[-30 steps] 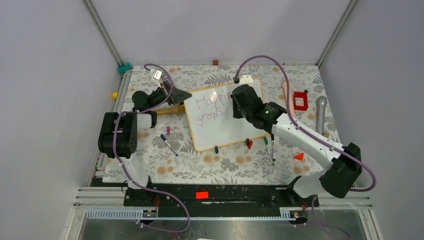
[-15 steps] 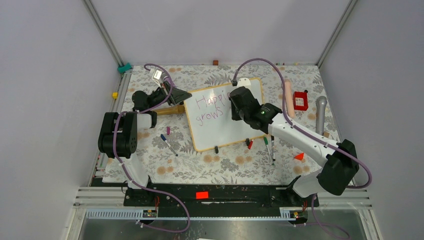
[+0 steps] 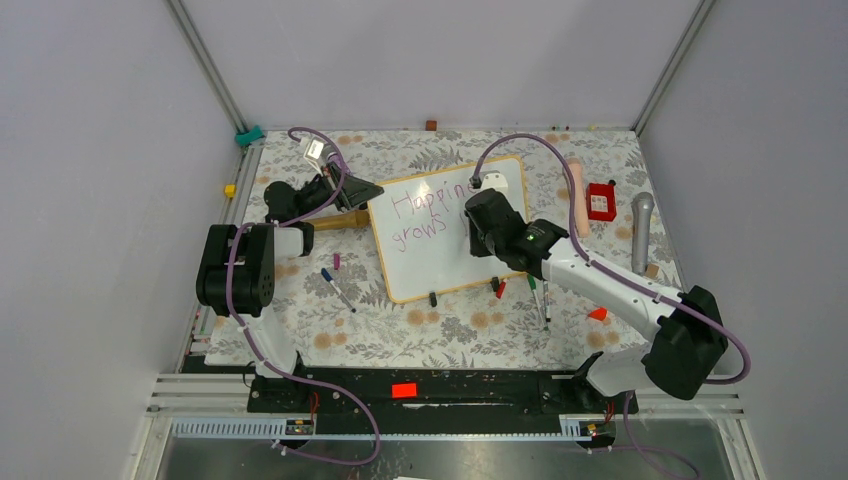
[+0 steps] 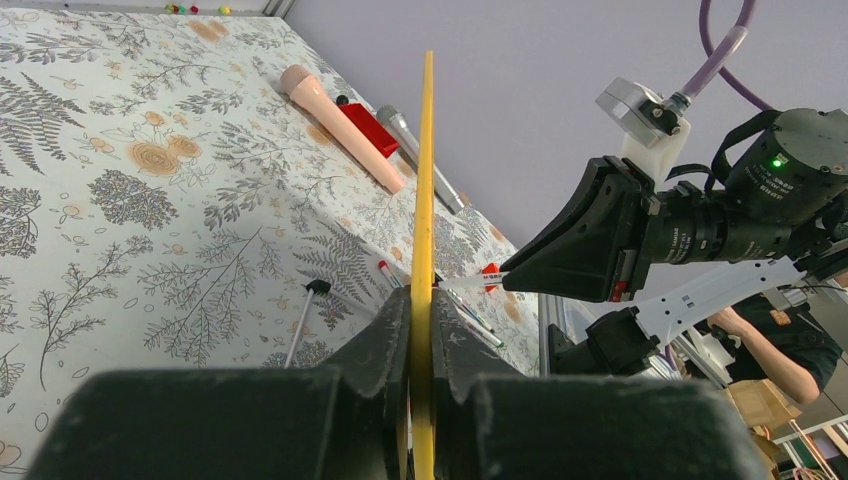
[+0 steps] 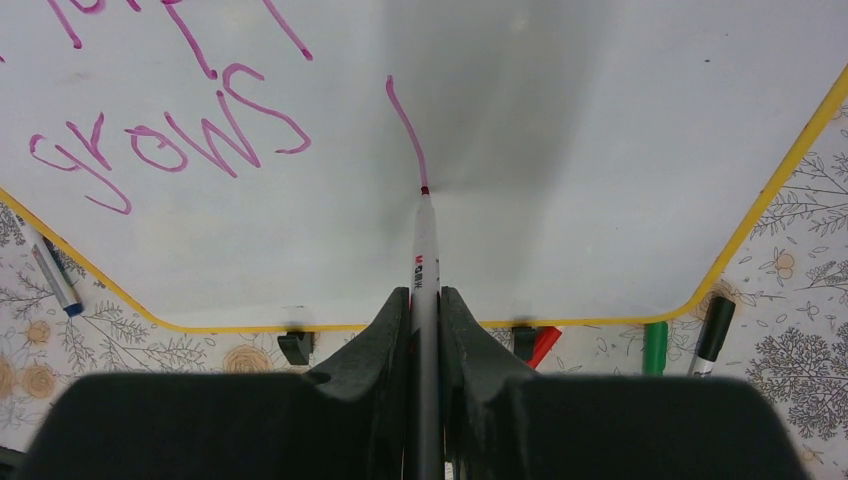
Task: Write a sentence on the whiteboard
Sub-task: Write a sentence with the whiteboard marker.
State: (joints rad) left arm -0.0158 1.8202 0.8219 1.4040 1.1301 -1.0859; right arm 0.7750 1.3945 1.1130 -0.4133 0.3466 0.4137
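Your two arms [image 3: 600, 285] wore white link shells between bulky black joints, trailed purple cables [image 3: 520, 142], and showed one green light [image 3: 531, 224].

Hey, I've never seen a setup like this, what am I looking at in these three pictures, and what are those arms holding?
Two robot arms are bolted to a flowery table. One picture looks down from above; the other two come from cameras on each wrist. The left gripper is clamped on the yellow rim of the whiteboard, steadying it. The right gripper holds a marker, its tip on the board drawing a pink stroke after "grows" in the sentence. Spare markers lie on the cloth, and a red box.
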